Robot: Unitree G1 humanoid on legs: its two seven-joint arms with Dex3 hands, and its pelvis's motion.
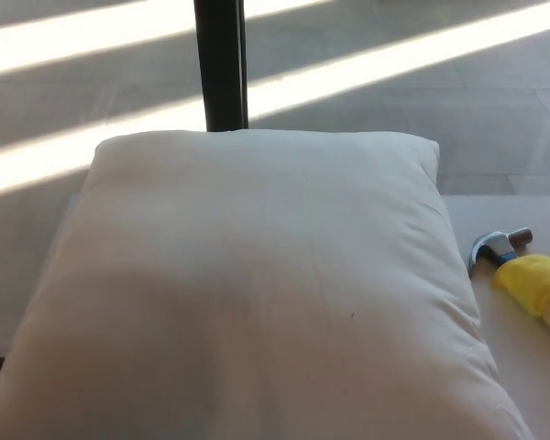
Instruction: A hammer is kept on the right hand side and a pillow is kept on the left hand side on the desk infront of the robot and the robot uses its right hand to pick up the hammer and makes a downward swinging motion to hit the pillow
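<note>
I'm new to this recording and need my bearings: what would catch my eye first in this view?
A big white pillow fills most of the head view, spreading from the left across the middle of the desk. Beside its right edge lies a hammer, its metal head pointing away, with a yellow band below the head and a pale handle running off the picture's right side. Neither robot hand shows, and bright sun stripes cross the floor behind.

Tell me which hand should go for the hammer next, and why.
Right. The hammer lies on the desk at the robot's right, beside the pillow, which fills the left and centre. A left reach would likely cross over the pillow. Neither hand is in view yet, so this rests on layout alone.
</note>
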